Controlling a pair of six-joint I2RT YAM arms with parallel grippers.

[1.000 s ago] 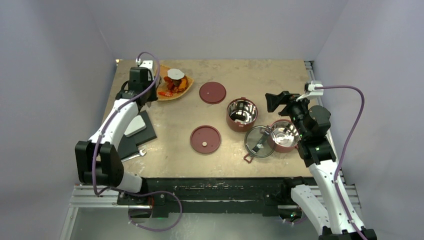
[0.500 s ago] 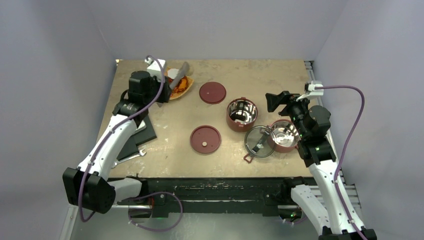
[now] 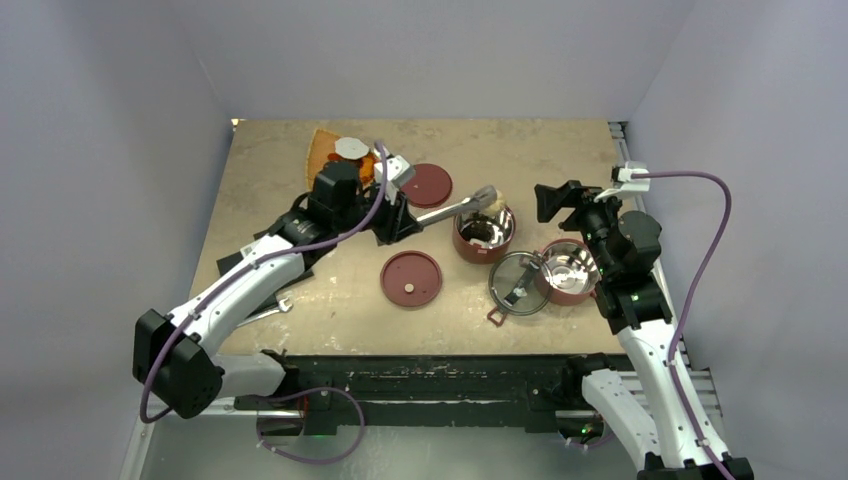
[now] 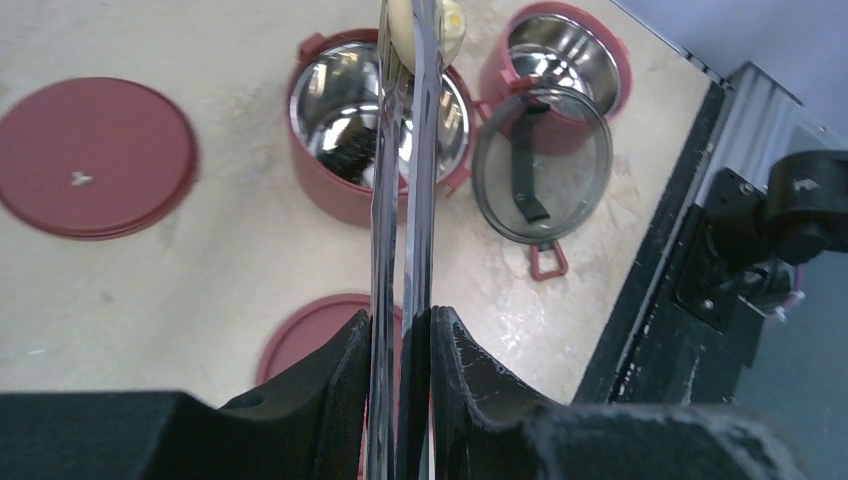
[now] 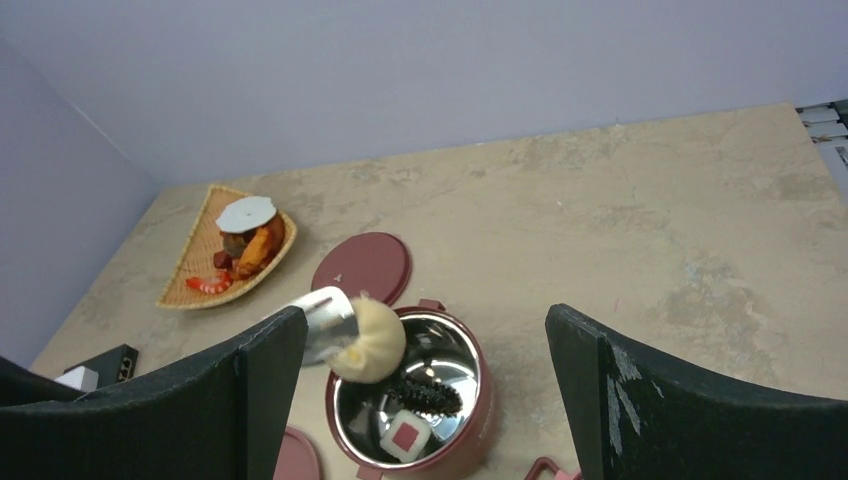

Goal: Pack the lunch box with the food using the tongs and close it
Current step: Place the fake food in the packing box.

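My left gripper [image 3: 400,215] [image 4: 403,320] is shut on the silvery tongs [image 3: 450,210] [image 4: 405,200]. The tongs' tips pinch a pale dumpling-like food piece [image 3: 490,200] [image 4: 428,25] [image 5: 370,340] above the far rim of one lunch box bowl [image 3: 484,243] [image 4: 310,170] [image 5: 470,440]. That bowl holds a dark spiky piece [image 5: 430,395] and a white cube with a red square [image 5: 405,435]. The second bowl [image 3: 568,271] [image 4: 565,60] stands to the right, with the clear lid [image 3: 518,283] [image 4: 540,165] leaning on it. My right gripper [image 3: 553,203] [image 5: 425,318] hangs open above the bowls, holding nothing.
Two dark-red disc lids [image 3: 425,185] [image 3: 411,278] lie on the table. The orange fan-shaped tray [image 3: 322,150] [image 5: 190,265] at the back left carries more food under a white round slice [image 3: 351,147]. A wrench [image 3: 265,312] lies near the left arm.
My left arm has swung right from the tray to the first bowl, carrying the tongs with the pale piece. The right arm has not moved.
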